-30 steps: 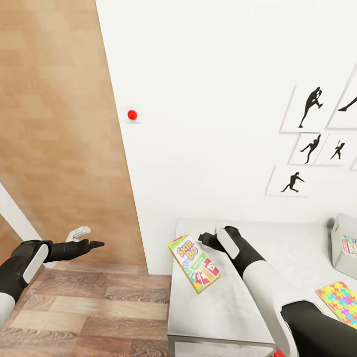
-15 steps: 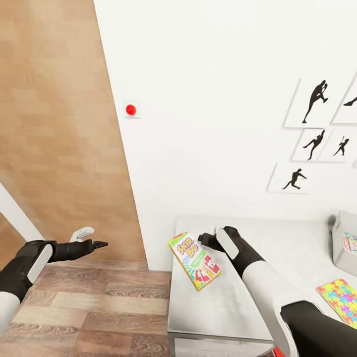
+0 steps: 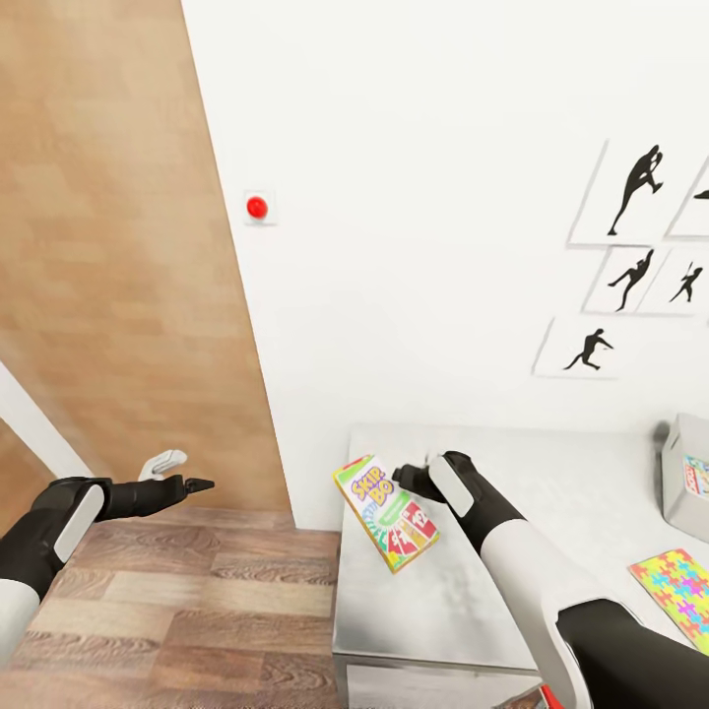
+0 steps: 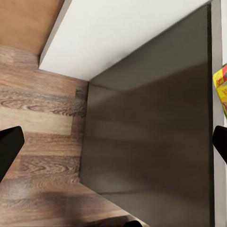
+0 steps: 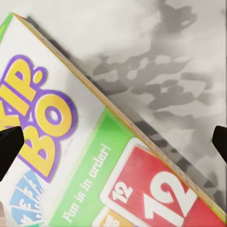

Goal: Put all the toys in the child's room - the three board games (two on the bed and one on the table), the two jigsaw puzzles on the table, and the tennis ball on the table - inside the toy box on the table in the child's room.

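The job looks early to midway, as far as can be judged: the toy box [image 3: 686, 483] at the far right of the tabletop [image 3: 581, 492] has a colourful item inside it, too cropped to name, while a jigsaw puzzle [image 3: 677, 594] of bright interlocking pieces lies flat on the tabletop outside the box, near its front. A board game [image 3: 386, 512], a flat green-edged box, hangs partly past the tabletop's left corner, just beside the right claw [image 3: 406, 483]. In the right wrist view the fingertips [image 5: 10, 150] stand wide apart at the frame edges with the game's cover between them and nothing pinched, so the claw is open and has hold of nothing. The left claw [image 3: 182, 476] hovers over the wood floor [image 3: 177, 611], well apart from the tabletop, spread open and empty. The cover reads "SKIP BO", with "Fun is in order!" on a green band and a red card marked "12".
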Tool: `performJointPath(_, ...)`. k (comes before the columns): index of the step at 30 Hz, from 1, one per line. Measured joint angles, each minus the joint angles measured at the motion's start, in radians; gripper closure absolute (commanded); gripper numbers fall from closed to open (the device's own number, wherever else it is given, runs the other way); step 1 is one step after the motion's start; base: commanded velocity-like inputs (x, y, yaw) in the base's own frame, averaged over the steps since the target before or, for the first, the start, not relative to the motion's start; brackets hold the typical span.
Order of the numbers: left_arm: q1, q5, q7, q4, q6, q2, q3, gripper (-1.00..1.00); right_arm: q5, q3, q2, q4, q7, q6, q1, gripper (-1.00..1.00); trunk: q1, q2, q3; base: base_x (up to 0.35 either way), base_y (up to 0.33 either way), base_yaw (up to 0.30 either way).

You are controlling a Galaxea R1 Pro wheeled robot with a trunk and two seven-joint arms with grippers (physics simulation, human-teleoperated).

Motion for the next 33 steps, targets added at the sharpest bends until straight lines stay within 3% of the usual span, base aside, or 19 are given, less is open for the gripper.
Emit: performJointPath(33, 0.000, 0.000, -0.001, 0.000, -0.002, 0.000, 0.002, -1.00, -0.003, -0.001, 0.001, 0.003, -0.001, 0.007, 0.014, -1.00, 0.000, 0.000, -0.004, 0.000, 0.000, 0.000)
